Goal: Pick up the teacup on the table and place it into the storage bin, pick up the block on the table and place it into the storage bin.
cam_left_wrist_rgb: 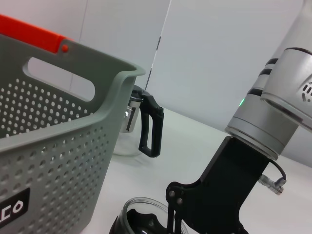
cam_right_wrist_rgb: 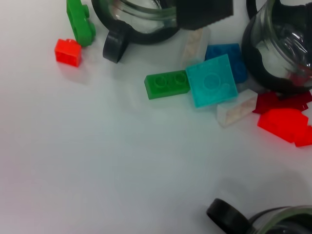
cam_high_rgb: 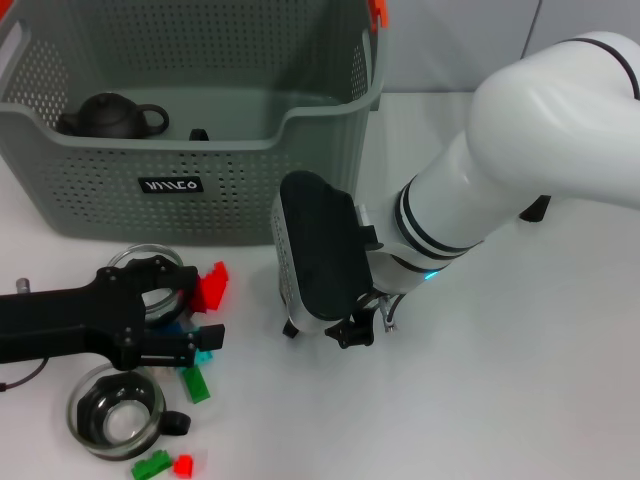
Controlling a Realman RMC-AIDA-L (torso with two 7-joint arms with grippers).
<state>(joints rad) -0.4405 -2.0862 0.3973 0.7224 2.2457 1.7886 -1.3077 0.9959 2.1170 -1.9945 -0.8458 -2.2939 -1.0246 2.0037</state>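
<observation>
The grey-green storage bin stands at the back left with a dark teapot inside. In front of it lie two glass teacups and loose blocks: red, teal, green. My left gripper reaches in low from the left, open. In the right wrist view pale blocks flank the teal block. My right gripper hangs just right of the blocks, closing on the rim of another glass teacup.
A small green block and a red one lie at the front edge. A glass pitcher with a black handle stands beyond the bin's right end. Another black-handled glass shows in the right wrist view.
</observation>
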